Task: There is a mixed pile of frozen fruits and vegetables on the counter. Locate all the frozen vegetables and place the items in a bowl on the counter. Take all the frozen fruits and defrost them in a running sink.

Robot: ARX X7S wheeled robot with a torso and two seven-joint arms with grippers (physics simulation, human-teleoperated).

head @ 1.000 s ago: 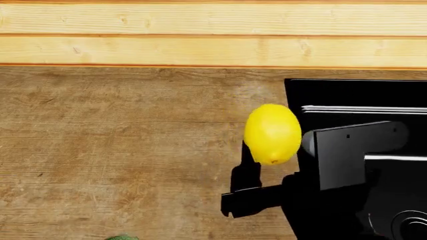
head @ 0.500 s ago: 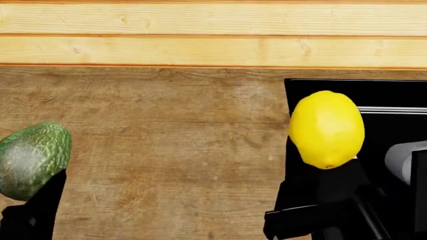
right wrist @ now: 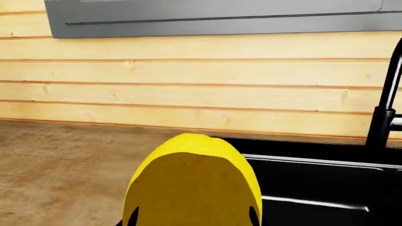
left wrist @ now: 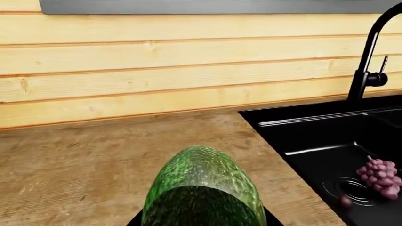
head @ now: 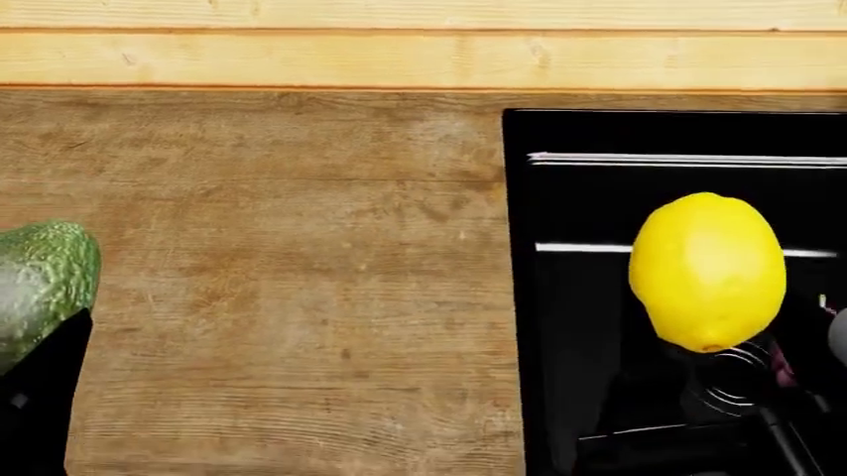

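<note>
A bumpy green avocado (left wrist: 204,188) fills the grip of my left gripper (left wrist: 201,221), which is shut on it above the wood counter (head: 292,248); in the head view the avocado (head: 47,288) shows at the left edge. My right gripper (right wrist: 193,219) is shut on a yellow lemon (right wrist: 195,183). The lemon (head: 708,273) hangs over the black sink (head: 582,198). On the basin floor lie a purple grape bunch (left wrist: 379,176) and a dark red cherry (left wrist: 344,201) beside a ringed drain (left wrist: 351,188). The bowl is out of view.
A black faucet (left wrist: 370,56) rises at the back of the sink, also seen as a dark post (right wrist: 386,113) in the right wrist view. A pale plank wall (head: 397,45) backs the counter. A grey panel (right wrist: 220,16) runs along the wall above.
The lemon has travelled right, from the sink's left rim to over the basin. The head view has shifted, so the sink sits further left and the wall higher. The avocado stays at the left edge.
</note>
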